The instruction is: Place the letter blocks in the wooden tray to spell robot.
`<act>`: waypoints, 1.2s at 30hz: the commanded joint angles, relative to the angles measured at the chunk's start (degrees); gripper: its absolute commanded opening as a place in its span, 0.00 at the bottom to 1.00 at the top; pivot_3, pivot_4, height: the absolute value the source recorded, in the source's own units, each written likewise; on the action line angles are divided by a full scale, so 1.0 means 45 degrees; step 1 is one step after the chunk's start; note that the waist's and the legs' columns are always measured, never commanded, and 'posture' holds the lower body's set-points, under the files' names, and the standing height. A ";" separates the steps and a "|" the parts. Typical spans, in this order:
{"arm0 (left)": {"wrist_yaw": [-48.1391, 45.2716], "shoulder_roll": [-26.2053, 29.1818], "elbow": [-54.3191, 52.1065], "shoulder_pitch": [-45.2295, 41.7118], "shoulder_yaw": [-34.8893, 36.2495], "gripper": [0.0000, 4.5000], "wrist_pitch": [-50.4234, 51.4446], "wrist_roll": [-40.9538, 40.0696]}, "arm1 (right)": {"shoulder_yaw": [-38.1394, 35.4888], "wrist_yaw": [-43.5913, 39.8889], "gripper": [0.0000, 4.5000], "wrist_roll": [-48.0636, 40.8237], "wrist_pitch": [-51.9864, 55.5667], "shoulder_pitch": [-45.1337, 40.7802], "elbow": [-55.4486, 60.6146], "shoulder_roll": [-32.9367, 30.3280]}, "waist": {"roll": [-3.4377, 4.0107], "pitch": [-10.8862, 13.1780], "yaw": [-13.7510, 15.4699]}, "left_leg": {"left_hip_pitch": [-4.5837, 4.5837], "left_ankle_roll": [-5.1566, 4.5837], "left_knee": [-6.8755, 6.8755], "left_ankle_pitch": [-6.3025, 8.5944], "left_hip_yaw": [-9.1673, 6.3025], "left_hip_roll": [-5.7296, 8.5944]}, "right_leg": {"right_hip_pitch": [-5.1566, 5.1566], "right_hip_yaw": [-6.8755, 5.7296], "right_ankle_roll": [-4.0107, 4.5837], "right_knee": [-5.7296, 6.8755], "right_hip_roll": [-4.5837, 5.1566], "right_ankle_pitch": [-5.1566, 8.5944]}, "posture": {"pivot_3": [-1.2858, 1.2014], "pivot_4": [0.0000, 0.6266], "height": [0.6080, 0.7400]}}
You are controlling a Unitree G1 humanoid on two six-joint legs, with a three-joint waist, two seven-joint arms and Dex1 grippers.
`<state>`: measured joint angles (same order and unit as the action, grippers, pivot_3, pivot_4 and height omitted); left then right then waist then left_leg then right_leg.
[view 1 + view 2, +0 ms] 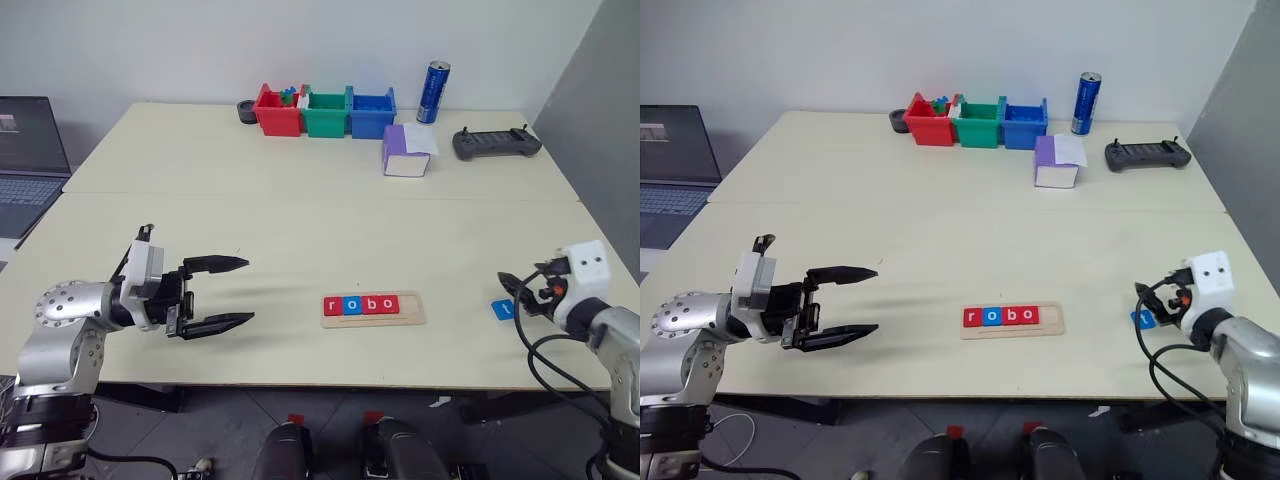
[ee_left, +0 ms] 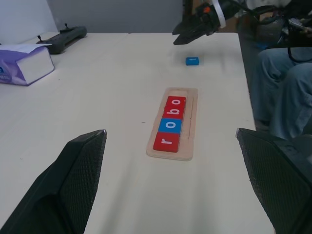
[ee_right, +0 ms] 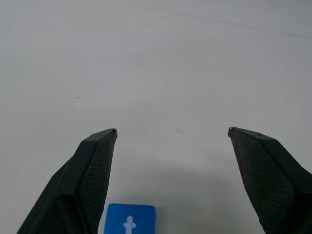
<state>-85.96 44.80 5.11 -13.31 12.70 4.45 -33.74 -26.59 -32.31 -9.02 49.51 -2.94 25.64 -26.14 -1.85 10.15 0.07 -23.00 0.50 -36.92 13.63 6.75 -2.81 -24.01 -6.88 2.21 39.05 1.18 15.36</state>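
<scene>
A wide pale cream table [image 1: 300,210] spans most of the head view. In the left edge of that frame sits an open grey laptop [image 1: 25,160]. The left gripper [image 1: 232,292], black-fingered on a silver and white arm, hangs over the lower left of the table with its jaws spread wide and nothing between them, pointing toward the frame's centre. The right gripper [image 1: 506,290] sits at the lower right edge of the frame; its wrist view shows the two black fingers [image 3: 92,165] well apart and empty. Along the top centre stand three small plastic bins in a row, red [image 1: 277,112], green [image 1: 325,113] and blue [image 1: 371,113], with a blue drink can [image 1: 433,92] just to their right. Right of centre lies a purple and white box [image 1: 407,151], and beside it a dark grey handheld controller [image 1: 496,143]. The long pale wooden tray [image 1: 373,309] rests in the lower centre of the frame, holding four small square letter blocks [image 1: 361,305] touching in a line, red r, blue o, red b, red o; the tray's right end is bare. The fifth, a blue t block [image 1: 502,309], lies flat on the table at lower right, well apart from the tray, just below the right gripper's fingers.
</scene>
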 commanded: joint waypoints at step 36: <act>-0.0469 -0.0137 0.0725 -0.0898 -0.0369 1.00 -0.0428 0.0228 | 0.4732 0.5347 0.32 0.0439 0.1657 -0.1187 0.1090 0.2481 | -0.0045 -0.0027 -0.0008 | -0.0045 -0.0002 -0.0004 0.0002 -0.0004 0.0013 | -0.0016 0.0008 0.0000 -0.0027 0.0002 0.0001 | 0.52 0.24 1.00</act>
<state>-88.24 43.46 10.04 -17.49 9.40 3.19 -32.22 -5.37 -8.68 -7.37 56.76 -7.40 28.97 -14.67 -2.05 10.02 0.03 -23.23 0.49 -36.96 13.64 6.74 -2.75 -24.09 -6.84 2.20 38.93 1.20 15.36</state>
